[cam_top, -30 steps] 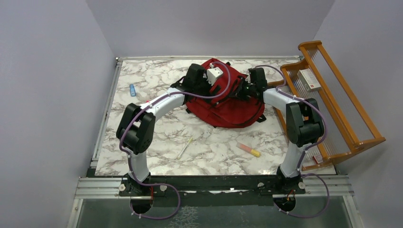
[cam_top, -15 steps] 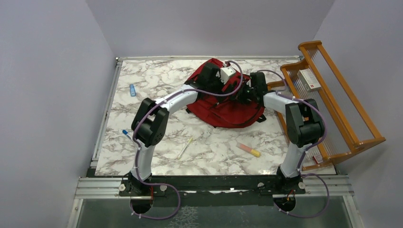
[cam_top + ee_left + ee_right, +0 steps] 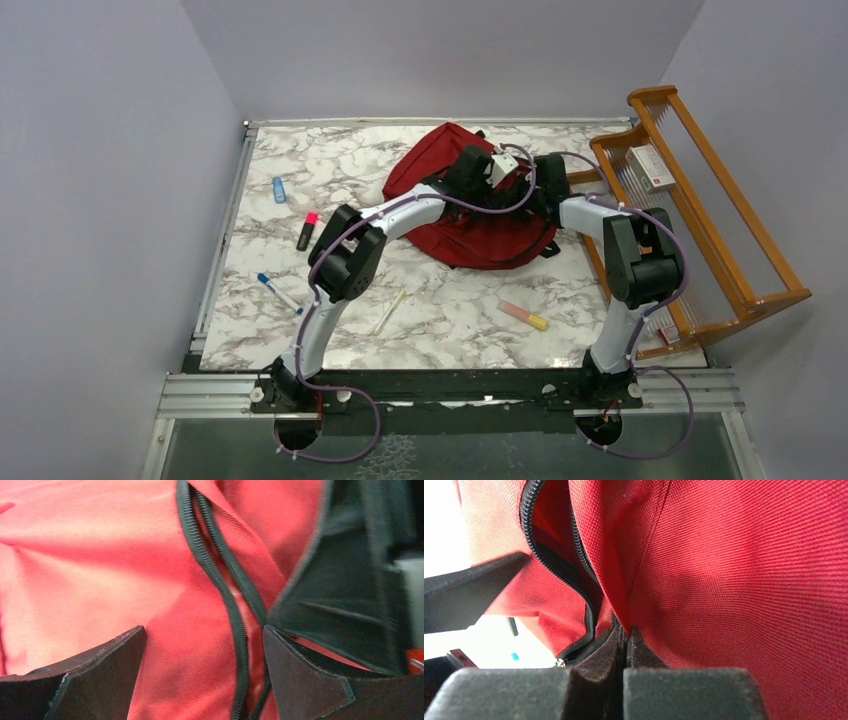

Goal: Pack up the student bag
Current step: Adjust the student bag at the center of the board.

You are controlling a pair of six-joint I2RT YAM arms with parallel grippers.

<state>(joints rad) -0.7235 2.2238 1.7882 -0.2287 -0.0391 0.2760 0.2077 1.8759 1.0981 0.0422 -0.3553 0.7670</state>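
**Both wrists on bag (image 3: 480,235), far middle of tabletop (image 3: 450,300)**

Bag: lies on the tabletop toward the far edge, right of centre, near the wooden rack (image 3: 720,230).

Left arm (image 3: 400,212): base at the near left. The upper link leans up and right to a raised elbow. The forearm stretches far across, to the right and away, and the wrist sits over the bag's far right part. Left jaws are wide open. In the wrist view the two pads (image 3: 100,675) straddle red cloth (image 3: 100,555), and the black zipper (image 3: 220,580) runs between them, nearer the right pad. Cannot tell whether the pads touch the cloth.

Right arm (image 3: 590,212): base at the near right. The lower link rises steeply to the elbow. The forearm angles away and left, and the wrist meets the bag's right edge, close beside the left wrist. Right jaws are closed, pinching a fold of the bag's cloth (image 3: 749,580) just beside a parted zipper run (image 3: 574,585).

Loose on the tabletop, all apart from the bag:
- small blue item (image 3: 279,189), far left
- pink-capped marker (image 3: 306,230)
- blue pen (image 3: 275,292)
- yellow stick (image 3: 389,311)
- orange-yellow marker (image 3: 524,316)

A white box (image 3: 650,167) rests on the rack.
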